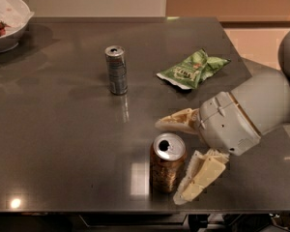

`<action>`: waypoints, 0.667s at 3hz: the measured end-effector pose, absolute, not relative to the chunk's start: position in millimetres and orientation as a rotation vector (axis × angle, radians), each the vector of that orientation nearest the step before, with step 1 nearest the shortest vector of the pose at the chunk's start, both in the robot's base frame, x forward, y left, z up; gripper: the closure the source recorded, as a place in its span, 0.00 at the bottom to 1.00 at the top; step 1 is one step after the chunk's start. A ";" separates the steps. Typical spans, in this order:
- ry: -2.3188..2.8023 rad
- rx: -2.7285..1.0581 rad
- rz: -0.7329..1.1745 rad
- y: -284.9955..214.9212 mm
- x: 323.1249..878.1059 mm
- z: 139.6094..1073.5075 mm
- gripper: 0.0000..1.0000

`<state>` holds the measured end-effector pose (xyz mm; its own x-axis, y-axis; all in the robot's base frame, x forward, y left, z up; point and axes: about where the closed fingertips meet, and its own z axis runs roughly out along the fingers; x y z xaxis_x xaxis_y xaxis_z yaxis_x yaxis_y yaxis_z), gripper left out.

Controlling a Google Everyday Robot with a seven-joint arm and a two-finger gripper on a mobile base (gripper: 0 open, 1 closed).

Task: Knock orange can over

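The orange can (166,164) stands upright near the table's front edge, coppery body, silver top with an open pull-tab hole. My gripper (181,161) is open just to the right of it. One cream finger (176,121) reaches past the can's far side. The other finger (199,178) lies right against the can's right side near the front edge. The can sits at the mouth of the gap between the fingers. I cannot tell whether either finger touches the can.
A slimmer silver-grey can (116,70) stands upright at mid-table. A green snack bag (191,69) lies at the right rear. A white bowl (7,25) sits at the far left corner. The table's front edge (87,210) runs just below the orange can.
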<state>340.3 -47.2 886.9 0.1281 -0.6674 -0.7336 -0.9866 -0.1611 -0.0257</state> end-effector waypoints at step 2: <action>1.568 -1.880 0.815 -45.5 339.0 894.1 0.64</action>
<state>339.0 -45.5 894.1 0.1334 -0.6496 -0.7485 -0.9858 -0.1645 -0.0330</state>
